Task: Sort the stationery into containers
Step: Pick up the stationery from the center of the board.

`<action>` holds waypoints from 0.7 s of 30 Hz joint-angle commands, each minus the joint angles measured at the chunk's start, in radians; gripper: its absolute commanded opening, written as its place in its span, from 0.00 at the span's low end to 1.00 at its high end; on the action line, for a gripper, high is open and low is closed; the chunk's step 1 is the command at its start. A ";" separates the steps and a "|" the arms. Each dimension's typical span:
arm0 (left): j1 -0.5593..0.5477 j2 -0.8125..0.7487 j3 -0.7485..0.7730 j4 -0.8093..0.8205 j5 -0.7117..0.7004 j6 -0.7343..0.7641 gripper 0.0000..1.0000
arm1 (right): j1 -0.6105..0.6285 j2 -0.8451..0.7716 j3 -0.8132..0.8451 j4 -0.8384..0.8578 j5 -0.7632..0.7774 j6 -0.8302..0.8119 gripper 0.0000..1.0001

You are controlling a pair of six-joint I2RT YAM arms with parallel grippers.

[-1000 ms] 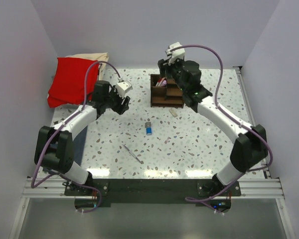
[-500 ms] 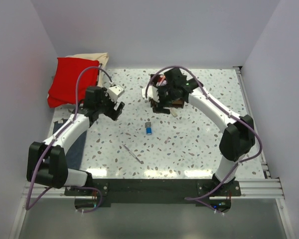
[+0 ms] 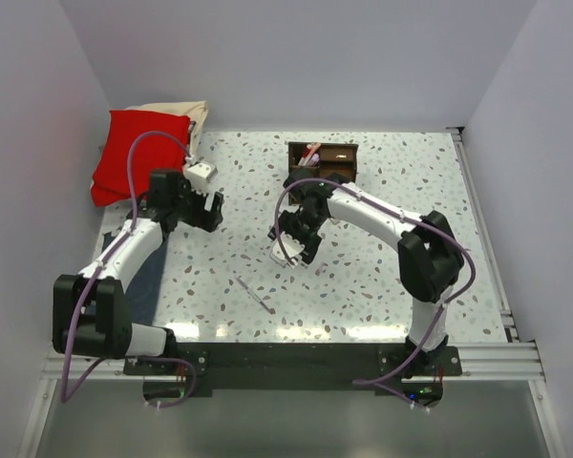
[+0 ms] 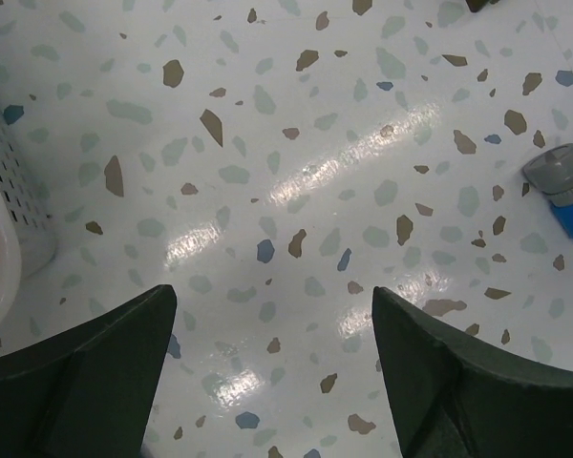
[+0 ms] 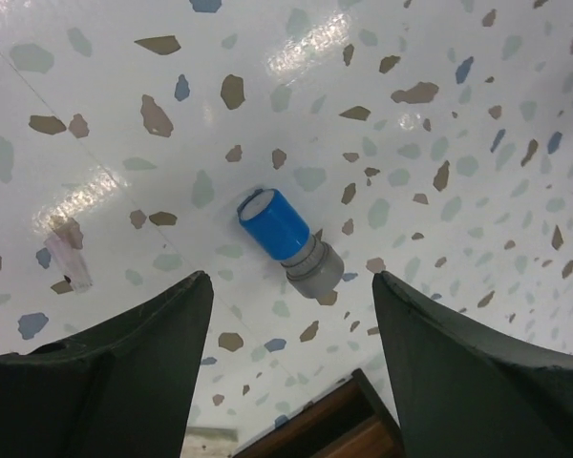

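Observation:
The blue cylinder with a grey cap (image 5: 286, 234) lies on the speckled table. My right gripper (image 5: 291, 279) is open above it, with the cylinder just ahead of the gap between the fingers. In the top view the right gripper (image 3: 291, 239) hides the cylinder. The cylinder also shows at the right edge of the left wrist view (image 4: 563, 186). My left gripper (image 4: 272, 291) is open and empty over bare table, at the left in the top view (image 3: 205, 205). The dark brown organizer (image 3: 322, 162) stands at the back with a pink-red pen (image 3: 311, 153) in it. A silvery pen (image 3: 256, 294) lies near the front.
A red cloth (image 3: 138, 153) on a beige cloth (image 3: 181, 113) lies at the back left. A blue-grey cloth (image 3: 151, 277) lies under the left arm. A small pale pink piece (image 5: 69, 262) lies right of the right gripper. The organizer's edge (image 5: 334, 429) shows behind the right fingers.
My right gripper has swung from the organizer forward and down to above the blue cylinder. My left gripper has drawn back a little to the left.

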 commanded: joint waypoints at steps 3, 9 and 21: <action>0.023 -0.075 -0.026 0.017 0.033 -0.050 0.88 | 0.013 0.092 0.109 -0.105 -0.002 -0.383 0.64; 0.047 -0.104 -0.071 0.032 0.039 -0.069 0.88 | 0.022 0.148 0.155 -0.138 0.015 -0.471 0.55; 0.079 -0.127 -0.101 0.047 0.053 -0.084 0.88 | 0.027 0.224 0.191 -0.124 0.079 -0.594 0.51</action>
